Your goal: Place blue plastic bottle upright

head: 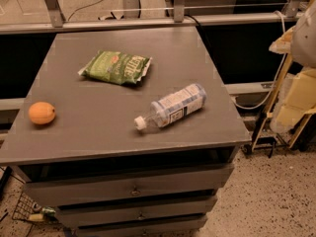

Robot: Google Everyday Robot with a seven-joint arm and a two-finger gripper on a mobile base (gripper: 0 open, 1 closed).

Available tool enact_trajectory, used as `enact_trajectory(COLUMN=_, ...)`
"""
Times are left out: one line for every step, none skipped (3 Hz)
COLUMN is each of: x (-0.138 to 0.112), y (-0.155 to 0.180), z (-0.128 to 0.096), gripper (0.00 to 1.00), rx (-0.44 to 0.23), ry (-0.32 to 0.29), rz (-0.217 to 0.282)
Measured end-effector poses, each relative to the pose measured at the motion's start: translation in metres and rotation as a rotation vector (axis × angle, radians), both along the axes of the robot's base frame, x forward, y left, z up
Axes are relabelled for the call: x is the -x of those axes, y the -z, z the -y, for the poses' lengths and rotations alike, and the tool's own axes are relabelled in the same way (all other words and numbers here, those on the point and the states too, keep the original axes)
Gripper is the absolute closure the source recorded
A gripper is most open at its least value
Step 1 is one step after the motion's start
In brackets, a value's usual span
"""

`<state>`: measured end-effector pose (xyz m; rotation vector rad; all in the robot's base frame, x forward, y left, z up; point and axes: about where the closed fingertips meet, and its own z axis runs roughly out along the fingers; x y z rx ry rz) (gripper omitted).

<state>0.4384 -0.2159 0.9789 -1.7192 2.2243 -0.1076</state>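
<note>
The blue plastic bottle lies on its side on the grey cabinet top, right of centre. It is clear and bluish, with a white label. Its white cap points toward the front left and its base toward the back right. My gripper shows as pale cream parts at the right edge of the camera view. It is beyond the cabinet's right side, well apart from the bottle, and holds nothing that I can see.
A green snack bag lies flat behind and left of the bottle. An orange sits near the left edge. The cabinet has drawers below its front edge. A metal rail runs behind it. The floor is speckled.
</note>
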Motion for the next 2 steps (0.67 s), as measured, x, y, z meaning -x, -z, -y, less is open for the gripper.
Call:
enact_trajectory(x=0.0, y=0.0, z=0.0, gripper=0.0, rx=0.0, ry=0.0, rz=0.0)
enact_trajectory(x=-0.022, y=-0.006, z=-0.024, gripper=0.0, rx=0.016, ry=-0.087, rz=0.031)
